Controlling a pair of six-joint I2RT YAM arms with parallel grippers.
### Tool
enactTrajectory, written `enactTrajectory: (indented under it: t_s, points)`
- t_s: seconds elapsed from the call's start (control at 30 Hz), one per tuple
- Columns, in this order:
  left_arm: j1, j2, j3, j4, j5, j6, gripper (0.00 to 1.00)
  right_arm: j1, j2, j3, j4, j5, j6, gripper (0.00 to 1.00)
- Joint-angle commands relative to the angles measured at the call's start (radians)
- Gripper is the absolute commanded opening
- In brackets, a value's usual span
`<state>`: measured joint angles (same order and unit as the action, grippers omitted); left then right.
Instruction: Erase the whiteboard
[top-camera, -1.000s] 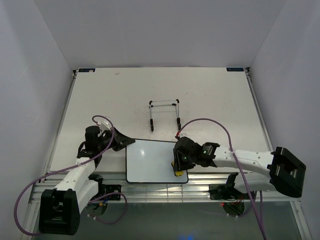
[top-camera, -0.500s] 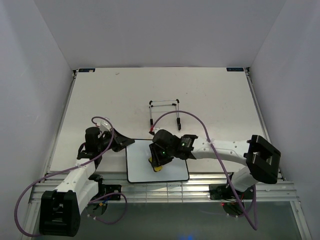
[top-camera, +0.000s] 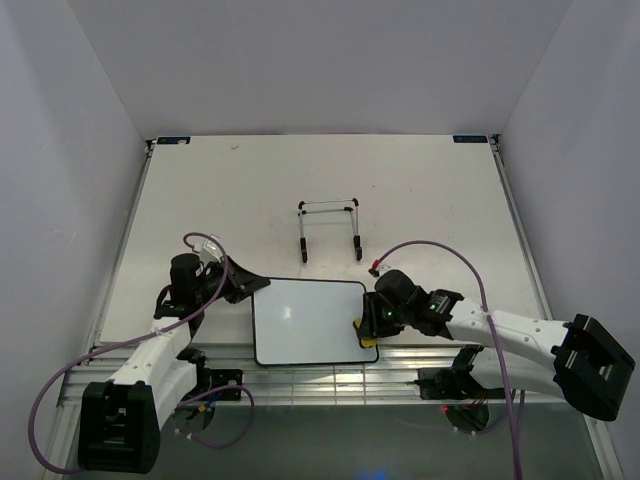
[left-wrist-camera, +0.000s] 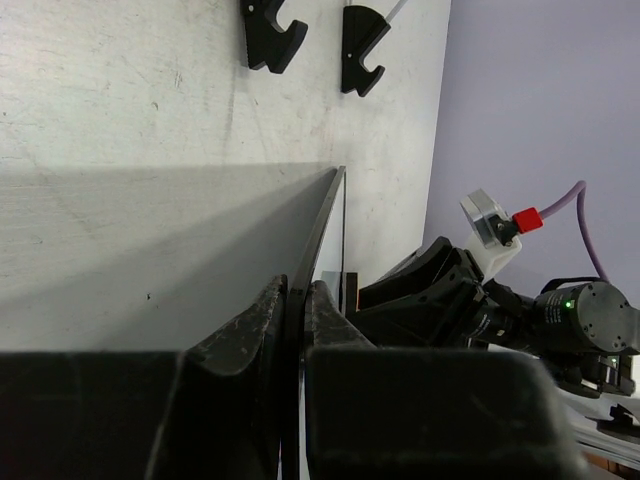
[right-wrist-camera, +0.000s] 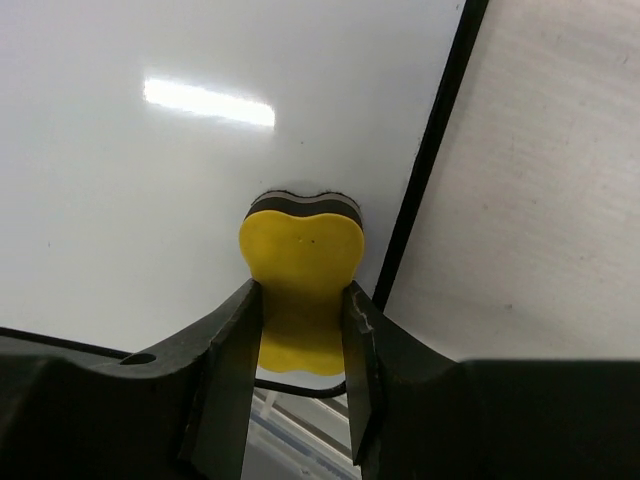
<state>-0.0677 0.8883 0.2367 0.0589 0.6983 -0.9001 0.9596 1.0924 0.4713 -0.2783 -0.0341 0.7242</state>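
Observation:
The whiteboard (top-camera: 305, 318) is held tilted near the table's front edge, its white surface blank inside a thin black frame. My left gripper (top-camera: 243, 290) is shut on the board's back edge, at its left corner; in the left wrist view the frame (left-wrist-camera: 318, 225) runs edge-on between the fingers (left-wrist-camera: 245, 335). My right gripper (top-camera: 368, 328) is shut on the yellow eraser (top-camera: 367, 333), which presses on the board near its right front corner. From the right wrist the eraser (right-wrist-camera: 298, 280) stands on the white surface (right-wrist-camera: 150, 160) close to the black frame.
A thin wire stand (top-camera: 329, 228) with black feet rests behind the board, mid-table; its feet (left-wrist-camera: 272, 35) show in the left wrist view. Slatted rails (top-camera: 300, 382) run along the table's front edge below the board. Purple cables loop off both arms.
My right gripper swept the eraser from the board's right front corner to its middle, then back to the right edge. The left gripper has kept its hold without moving.

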Motion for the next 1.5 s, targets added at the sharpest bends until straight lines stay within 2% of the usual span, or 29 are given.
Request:
enactTrajectory:
  t_s: [0.0,0.1,0.3,0.43,0.57,0.7,0.87,1.0,1.27,1.47]
  points:
    - [-0.001,-0.005,-0.011,-0.014,-0.095,0.044,0.00,0.044,-0.023,-0.037,-0.106,-0.073,0.001,0.33]
    - [-0.003,-0.002,-0.014,-0.007,-0.097,0.033,0.00,0.097,-0.032,0.004,0.003,-0.116,0.003,0.32]
    - [-0.001,-0.008,-0.005,-0.020,-0.099,0.026,0.00,0.283,0.186,0.189,0.091,-0.046,-0.016,0.33]
    - [-0.001,-0.018,0.001,-0.036,-0.103,0.027,0.00,0.327,0.271,0.260,0.136,-0.015,-0.011,0.33]
    - [-0.001,-0.022,0.006,-0.050,-0.105,0.038,0.00,0.329,0.264,0.233,0.090,0.034,0.010,0.33]
    - [-0.001,-0.020,0.013,-0.048,-0.100,0.047,0.00,0.265,0.172,0.115,0.007,0.098,0.059,0.33]
    - [-0.003,0.001,0.045,-0.054,-0.066,0.085,0.00,0.162,0.019,-0.092,-0.085,0.062,0.106,0.33]
    - [-0.003,0.020,0.078,-0.031,-0.014,0.110,0.00,0.079,-0.084,-0.141,-0.156,0.045,0.103,0.33]
    - [-0.001,-0.009,0.125,-0.017,0.032,0.109,0.00,-0.054,-0.129,-0.063,-0.225,-0.001,-0.011,0.34]
    - [-0.003,-0.026,0.182,-0.016,0.064,0.099,0.00,-0.264,-0.051,0.094,-0.277,-0.003,-0.209,0.33]
